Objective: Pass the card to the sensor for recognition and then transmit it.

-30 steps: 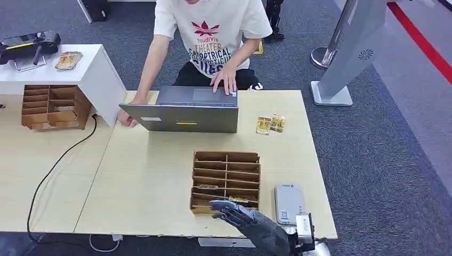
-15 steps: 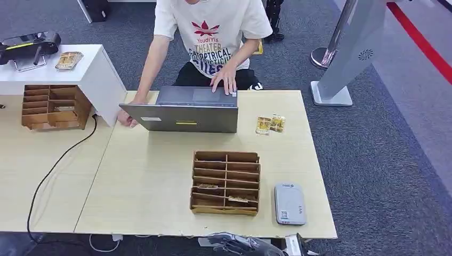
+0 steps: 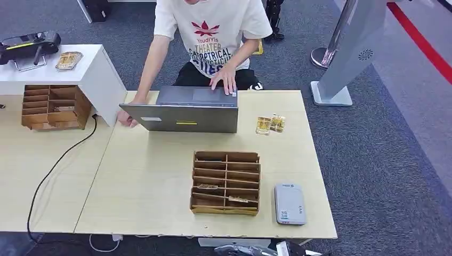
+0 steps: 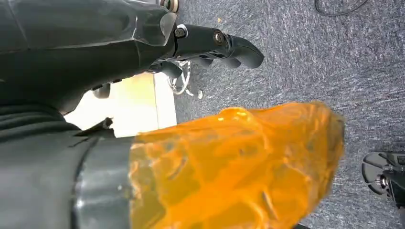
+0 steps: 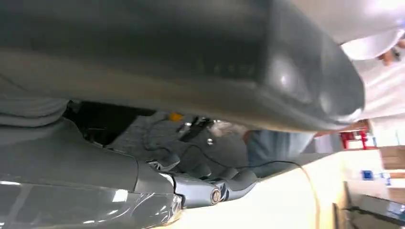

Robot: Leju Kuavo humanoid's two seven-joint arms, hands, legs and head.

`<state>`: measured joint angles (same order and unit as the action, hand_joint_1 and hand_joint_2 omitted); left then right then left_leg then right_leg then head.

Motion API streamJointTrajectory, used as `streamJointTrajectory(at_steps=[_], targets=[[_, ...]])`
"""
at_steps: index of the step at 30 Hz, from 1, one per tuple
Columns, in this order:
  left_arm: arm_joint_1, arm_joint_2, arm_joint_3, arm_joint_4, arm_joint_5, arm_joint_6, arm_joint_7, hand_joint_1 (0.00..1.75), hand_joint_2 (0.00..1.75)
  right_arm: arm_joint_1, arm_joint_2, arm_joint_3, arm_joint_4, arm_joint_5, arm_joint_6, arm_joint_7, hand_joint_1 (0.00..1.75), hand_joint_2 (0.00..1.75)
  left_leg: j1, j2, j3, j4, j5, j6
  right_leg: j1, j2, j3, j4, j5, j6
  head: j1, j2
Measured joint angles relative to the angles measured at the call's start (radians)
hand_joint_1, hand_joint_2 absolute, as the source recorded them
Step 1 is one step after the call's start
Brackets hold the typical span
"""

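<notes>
Head view shows my right hand (image 3: 250, 249) low at the desk (image 3: 149, 181) edge, grip unreadable, so I'd reach cleanly for the card (image 3: 238, 200) in the wooden rack (image 3: 226, 182) beside the sensor (image 3: 289, 204).

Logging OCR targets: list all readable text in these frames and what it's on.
"YoudiYis", "THEATER", then a partly hidden "...OPTRICAL": white T-shirt of the person at the laptop.
Lower shirt lines: hidden or blurred.
Labels on the grey sensor: too small.
Laptop stickers: unreadable.
</notes>
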<state>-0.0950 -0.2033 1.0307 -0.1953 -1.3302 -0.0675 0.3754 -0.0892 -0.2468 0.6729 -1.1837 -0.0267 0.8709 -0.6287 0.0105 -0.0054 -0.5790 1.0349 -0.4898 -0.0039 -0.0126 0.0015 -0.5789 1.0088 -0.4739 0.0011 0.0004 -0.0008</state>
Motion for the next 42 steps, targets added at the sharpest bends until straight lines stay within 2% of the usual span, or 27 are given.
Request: streamJointTrajectory(at_steps=[5,7,9,10,13,15,25,29,31,35,42], targets=[[0.0,0.0,0.0,0.0,-0.002,0.0,0.0,0.0,0.0,-0.007,-0.002,0.004,0.051,-0.005,-0.003,-0.011,0.0,0.0,0.0,0.0,0.0,0.0,0.0,0.0,0.0,0.0,0.0,0.0,0.0,0.0,0.0,0.0],[-0.003,-0.01,0.017,0.0,0.086,0.034,0.005,0.0,0.0,-0.008,-0.002,0.005,0.066,-0.011,-0.02,-0.013,0.0,0.0,0.0,0.0,0.0,0.0,0.0,0.0,0.0,0.0,0.0,0.0,0.0,0.0,0.0,0.0],[-0.011,-0.049,0.113,0.0,0.291,0.133,-0.013,0.0,0.0,0.013,-0.014,0.004,0.069,-0.019,-0.054,-0.02,0.0,0.0,-0.001,-0.001,0.0,0.0,-0.001,0.001,-0.001,-0.001,0.0,0.0,0.0,0.001,0.0,0.0],[-0.011,-0.069,0.162,0.0,0.345,0.161,-0.025,0.0,0.0,0.025,-0.021,0.004,0.068,-0.02,-0.06,-0.023,0.0,0.0,-0.002,-0.001,0.0,0.0,-0.001,0.001,-0.001,-0.001,0.001,0.0,-0.001,0.001,-0.001,0.0],[-0.007,-0.109,0.252,0.002,0.372,0.183,-0.038,0.0,0.0,0.059,-0.04,0.004,0.051,-0.027,-0.074,-0.032,0.0,0.0,-0.001,0.001,-0.001,0.001,-0.002,0.003,-0.001,0.0,0.0,-0.001,0.0,0.001,0.0,0.0],[-0.009,-0.112,0.286,0.002,0.372,0.188,-0.039,0.0,0.0,0.068,-0.05,0.004,0.041,-0.029,-0.077,-0.035,0.0,0.0,-0.001,0.001,0.0,0.002,-0.003,0.004,-0.001,0.0,0.0,-0.001,-0.001,0.001,0.0,0.0],[-0.014,-0.116,0.341,0.002,0.369,0.173,-0.043,0.0,0.0,0.084,-0.072,0.004,-0.004,-0.051,-0.068,-0.061,0.0,0.0,-0.001,0.001,0.0,0.002,-0.003,0.004,0.0,0.0,0.001,-0.001,0.0,0.002,0.0,0.0],[-0.02,-0.082,0.351,0.002,0.385,0.089,-0.035,0.0,0.0,0.049,-0.063,0.007,0.002,-0.032,0.013,-0.07,0.0,0.0,-0.001,0.001,0.0,0.002,-0.002,0.003,0.0,0.0,0.002,0.0,0.0,0.002,0.0,0.0],[-0.024,-0.057,0.351,0.002,0.387,0.068,-0.025,0.0,0.0,0.026,-0.054,0.006,0.007,-0.026,0.031,-0.072,0.0,0.0,0.0,0.001,0.001,0.002,-0.002,0.003,0.0,0.0,0.002,0.0,0.0,0.002,0.0,0.0],[-0.026,-0.026,0.352,0.001,0.39,0.061,-0.018,0.0,0.0,0.007,-0.042,0.006,0.016,-0.016,0.035,-0.072,0.0,0.0,0.0,0.001,0.001,0.002,-0.001,0.003,0.0,0.0,0.002,0.0,0.0,0.001,0.0,0.0],[-0.027,-0.012,0.355,0.002,0.394,0.062,-0.016,0.0,0.0,0.005,-0.037,-0.005,0.014,-0.028,0.055,-0.072,0.0,0.0,-0.001,0.001,0.0,0.002,-0.002,0.004,0.0,0.0,0.002,0.0,0.0,0.002,0.0,0.0]])
